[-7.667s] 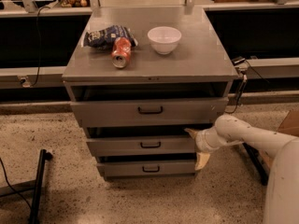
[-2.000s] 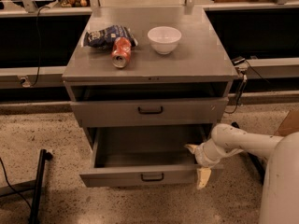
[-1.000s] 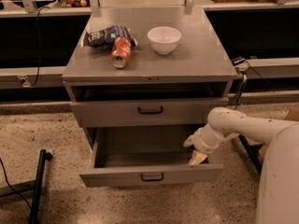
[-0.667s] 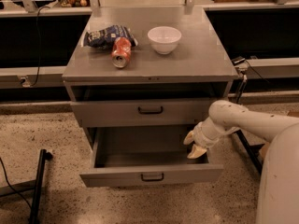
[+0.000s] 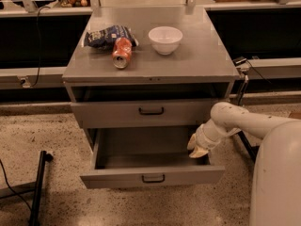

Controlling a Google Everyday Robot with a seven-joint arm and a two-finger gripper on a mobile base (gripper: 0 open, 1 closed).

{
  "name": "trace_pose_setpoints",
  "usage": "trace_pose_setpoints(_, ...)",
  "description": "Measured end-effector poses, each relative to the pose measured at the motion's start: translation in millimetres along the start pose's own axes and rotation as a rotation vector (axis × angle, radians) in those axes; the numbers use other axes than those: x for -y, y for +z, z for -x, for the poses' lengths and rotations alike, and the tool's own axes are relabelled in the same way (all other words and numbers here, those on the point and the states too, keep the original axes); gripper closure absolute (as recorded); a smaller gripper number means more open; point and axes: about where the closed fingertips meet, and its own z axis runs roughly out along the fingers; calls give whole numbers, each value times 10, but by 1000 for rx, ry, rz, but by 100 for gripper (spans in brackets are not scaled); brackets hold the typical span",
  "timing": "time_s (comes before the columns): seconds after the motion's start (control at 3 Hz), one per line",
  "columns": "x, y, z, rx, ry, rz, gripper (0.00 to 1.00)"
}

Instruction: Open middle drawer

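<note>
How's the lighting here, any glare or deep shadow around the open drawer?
Camera view: warm, dim light; mild sheen on the cabinet top; the recess under it is dark; the middle drawer is shaded toward the back inside but readable; the gripper sits lit at its right side.
</note>
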Motion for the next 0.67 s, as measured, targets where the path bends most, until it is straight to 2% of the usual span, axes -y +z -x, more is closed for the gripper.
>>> trace_pose_setpoints(0.33, -59, 202, -172, -13, 16, -26, 85)
trace_pose_setpoints(0.67, -48, 217, -161, -11, 15, -29, 100)
